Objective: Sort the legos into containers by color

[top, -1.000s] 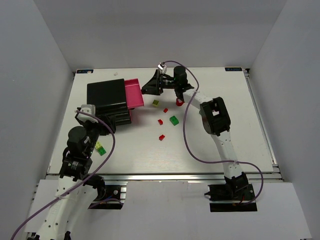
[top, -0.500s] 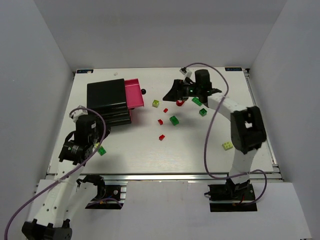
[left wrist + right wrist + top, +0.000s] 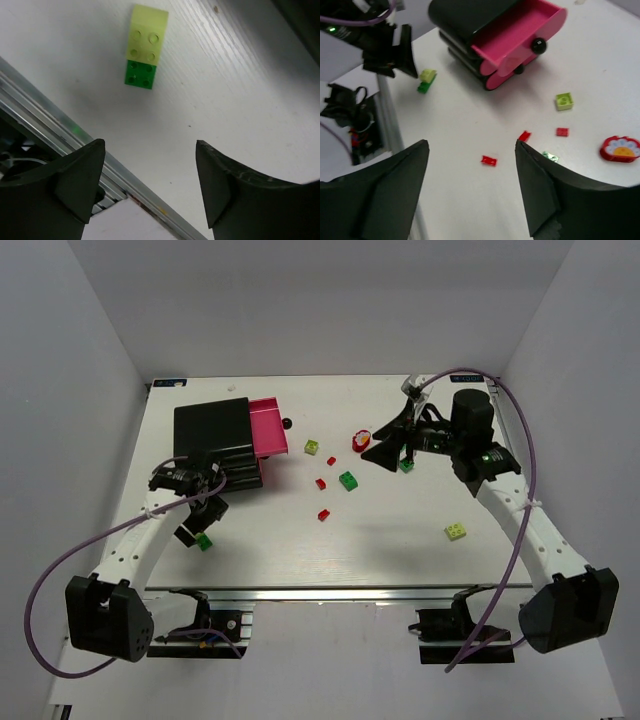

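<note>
A black box (image 3: 213, 432) with an open pink box (image 3: 268, 427) and dark knobs (image 3: 286, 423) stands at the back left. Legos lie mid-table: lime (image 3: 312, 447), red (image 3: 331, 461), red (image 3: 321, 483), red (image 3: 324, 514), green (image 3: 348, 480), green (image 3: 406, 464) and lime (image 3: 456, 531). A joined lime and green pair (image 3: 203, 540) lies at the front left. My left gripper (image 3: 190, 530) is open and empty beside that pair (image 3: 144, 47). My right gripper (image 3: 376, 446) is open and empty above the table, with a red brick (image 3: 489, 160) between its fingers in view.
A red flower-shaped piece (image 3: 360, 440) lies by the right gripper and shows in the right wrist view (image 3: 619, 149). The table's metal front rail (image 3: 60, 125) runs close under the left gripper. White walls enclose the table on three sides.
My right arm has swung from beside the pink box to the right, uncovering a green brick and a lime brick. My left arm has lowered toward the front, its gripper now by the lime and green pair.
</note>
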`<state>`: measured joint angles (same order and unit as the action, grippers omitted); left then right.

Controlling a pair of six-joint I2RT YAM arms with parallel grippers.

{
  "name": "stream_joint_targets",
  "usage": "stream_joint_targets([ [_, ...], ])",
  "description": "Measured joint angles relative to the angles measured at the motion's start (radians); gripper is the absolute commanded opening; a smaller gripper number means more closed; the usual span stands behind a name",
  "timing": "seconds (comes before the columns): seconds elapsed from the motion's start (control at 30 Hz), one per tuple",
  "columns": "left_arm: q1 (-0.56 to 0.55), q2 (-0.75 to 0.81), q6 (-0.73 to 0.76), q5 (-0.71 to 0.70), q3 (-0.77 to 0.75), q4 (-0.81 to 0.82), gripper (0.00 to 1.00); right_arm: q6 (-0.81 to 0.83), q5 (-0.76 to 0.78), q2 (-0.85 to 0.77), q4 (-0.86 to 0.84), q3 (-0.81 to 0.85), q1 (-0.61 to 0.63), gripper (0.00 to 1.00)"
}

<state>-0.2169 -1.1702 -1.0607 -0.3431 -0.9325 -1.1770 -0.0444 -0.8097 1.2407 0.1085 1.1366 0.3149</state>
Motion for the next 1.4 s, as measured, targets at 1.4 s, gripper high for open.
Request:
stream_joint_targets([
  [1.4, 0.18, -0.14, 0.17, -0.055, 0.238, 0.452, 0.66, 0.02, -0.46, -0.162, 0.058, -0.166, -0.246, 0.8],
])
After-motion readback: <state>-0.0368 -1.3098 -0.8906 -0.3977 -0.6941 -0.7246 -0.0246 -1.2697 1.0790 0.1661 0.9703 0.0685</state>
